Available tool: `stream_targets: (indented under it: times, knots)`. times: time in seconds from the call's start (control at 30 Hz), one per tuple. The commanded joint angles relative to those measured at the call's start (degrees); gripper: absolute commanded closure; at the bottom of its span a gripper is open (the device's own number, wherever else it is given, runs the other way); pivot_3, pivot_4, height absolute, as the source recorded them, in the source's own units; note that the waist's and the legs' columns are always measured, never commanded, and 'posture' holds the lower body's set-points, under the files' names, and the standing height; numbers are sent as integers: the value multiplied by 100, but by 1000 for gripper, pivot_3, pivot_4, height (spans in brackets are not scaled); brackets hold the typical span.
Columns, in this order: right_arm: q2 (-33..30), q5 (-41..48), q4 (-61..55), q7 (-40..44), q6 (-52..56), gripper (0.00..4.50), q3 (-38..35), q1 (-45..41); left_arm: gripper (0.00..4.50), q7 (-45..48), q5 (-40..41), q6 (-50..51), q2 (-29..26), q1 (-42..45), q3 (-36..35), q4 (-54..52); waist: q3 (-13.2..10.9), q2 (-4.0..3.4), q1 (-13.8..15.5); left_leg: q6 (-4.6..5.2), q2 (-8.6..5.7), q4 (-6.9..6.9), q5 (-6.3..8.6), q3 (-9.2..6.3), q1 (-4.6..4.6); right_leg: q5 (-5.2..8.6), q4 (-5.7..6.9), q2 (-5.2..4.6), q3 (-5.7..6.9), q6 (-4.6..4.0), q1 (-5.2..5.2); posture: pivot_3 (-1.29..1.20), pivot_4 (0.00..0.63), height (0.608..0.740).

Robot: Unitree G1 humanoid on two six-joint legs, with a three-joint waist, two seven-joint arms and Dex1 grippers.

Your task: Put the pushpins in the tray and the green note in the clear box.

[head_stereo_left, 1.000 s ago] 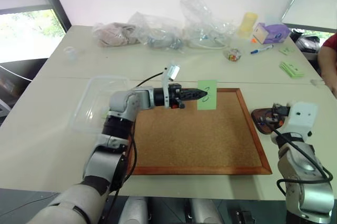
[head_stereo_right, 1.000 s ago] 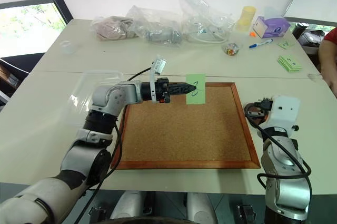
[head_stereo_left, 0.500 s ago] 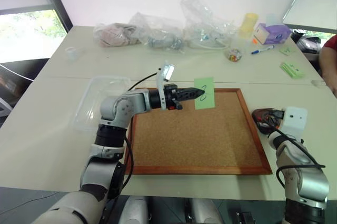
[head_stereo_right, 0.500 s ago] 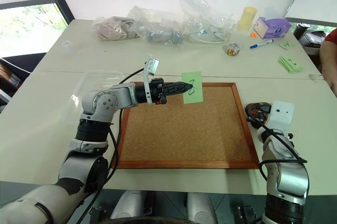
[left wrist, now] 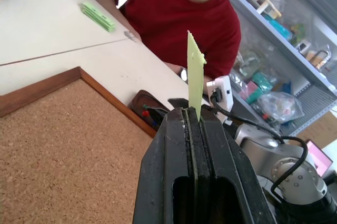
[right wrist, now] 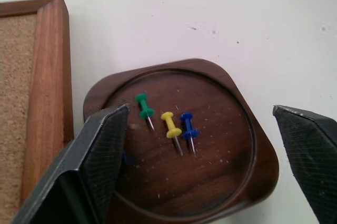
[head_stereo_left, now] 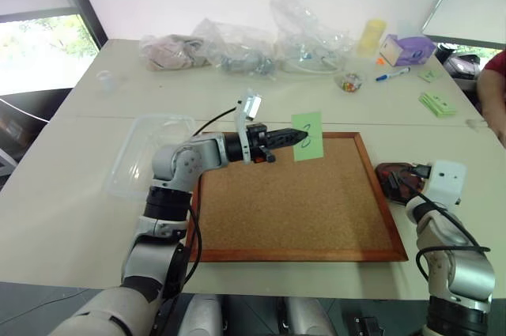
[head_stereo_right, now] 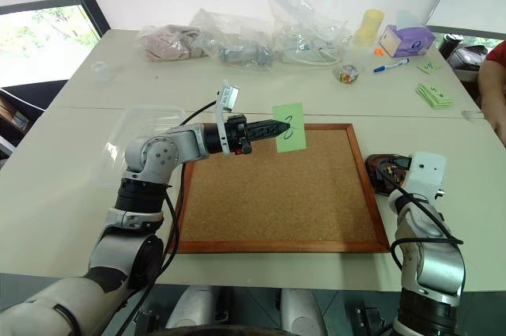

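Observation:
My left gripper (head_stereo_left: 297,136) is shut on the left edge of the green note (head_stereo_left: 309,135), holding it upright above the back edge of the cork board. The left wrist view sees the note (left wrist: 195,68) edge-on between closed fingers. The clear box (head_stereo_left: 136,159) lies on the table to the left of the board. My right gripper (right wrist: 200,110) hangs open just over the dark brown tray (right wrist: 226,176), which sits right of the board (head_stereo_left: 393,171). At least four pushpins lie in it: green (right wrist: 143,108), yellow (right wrist: 169,124) and two blue (right wrist: 188,127).
The framed cork board (head_stereo_left: 292,201) fills the table's middle. Crumpled plastic bags (head_stereo_left: 237,47), a small jar (head_stereo_left: 349,81), a yellow cup (head_stereo_left: 371,35), a purple box (head_stereo_left: 407,50) and a stack of green slips (head_stereo_left: 439,103) stand at the back. A person in red (left wrist: 174,8) is at the right.
My right gripper has sunk a little toward the tray and opened its fingers wide. My left gripper has stayed shut on the note, almost in place.

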State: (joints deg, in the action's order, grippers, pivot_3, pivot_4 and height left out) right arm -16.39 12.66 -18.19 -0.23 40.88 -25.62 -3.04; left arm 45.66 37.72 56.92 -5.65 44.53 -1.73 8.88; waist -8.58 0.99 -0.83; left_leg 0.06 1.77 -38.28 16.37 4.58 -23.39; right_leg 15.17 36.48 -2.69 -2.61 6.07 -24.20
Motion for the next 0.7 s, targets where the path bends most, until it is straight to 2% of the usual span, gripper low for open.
stream_targets:
  times: [0.03, 0.2, 0.4, 0.5, 0.6, 0.67, 0.7]
  knots:
    - [0, 36, -154, -74, -221, 51, -183, -94, 4500, -2, 123, -110, 33, 82, -29, -92, 0, 0, 1, 0, 0, 0, 0, 0, 0, 0, 0, 0, 0, 0, 0, 0, 150, 737]
    - [-121, -42, -550, -96, -626, 51, -231, -116, 4500, -133, 106, -335, -36, 259, -236, -118, 0, 0, 2, 0, 0, 0, 0, 0, 0, 0, 0, 0, 0, 0, 0, 0, 150, 737]
    - [-333, -64, -1176, 49, -497, 51, -32, -41, 4500, -231, -27, -532, -759, 917, -491, -26, 0, -1, -16, -1, 0, 1, -1, 0, 1, 0, 3, 2, -1, 0, -3, 0, 150, 737]
    - [-583, 124, -1709, 415, -309, 51, 329, -163, 4500, -241, -406, -555, -1587, 1247, -401, -27, -2, -4, -32, -2, 0, 2, -1, 0, 1, 0, 5, 3, -1, 0, -5, 0, 150, 737]
    - [-589, 1179, -2350, 1238, 78, 51, 960, -520, 4500, -285, -967, -390, -2584, 1404, -115, 154, -6, -6, -112, -6, 1, 3, -3, -1, 3, 0, 19, 10, -10, 0, -17, 0, 150, 737]
    - [-561, 1595, -2563, 1517, 293, 51, 1266, -607, 4500, -219, -1211, -358, -3037, 1357, 60, 238, -6, -6, -130, -7, 2, 4, -4, -5, 8, 1, 37, 10, -9, 1, -17, 0, 150, 737]
    - [-594, 1820, -2636, 1797, 412, 51, 1632, -624, 4500, -120, -1356, -276, -3453, 1222, 122, 235, -7, -4, -125, -8, 2, 4, -4, -8, 8, 2, 45, 9, -8, 2, -17, 0, 150, 737]
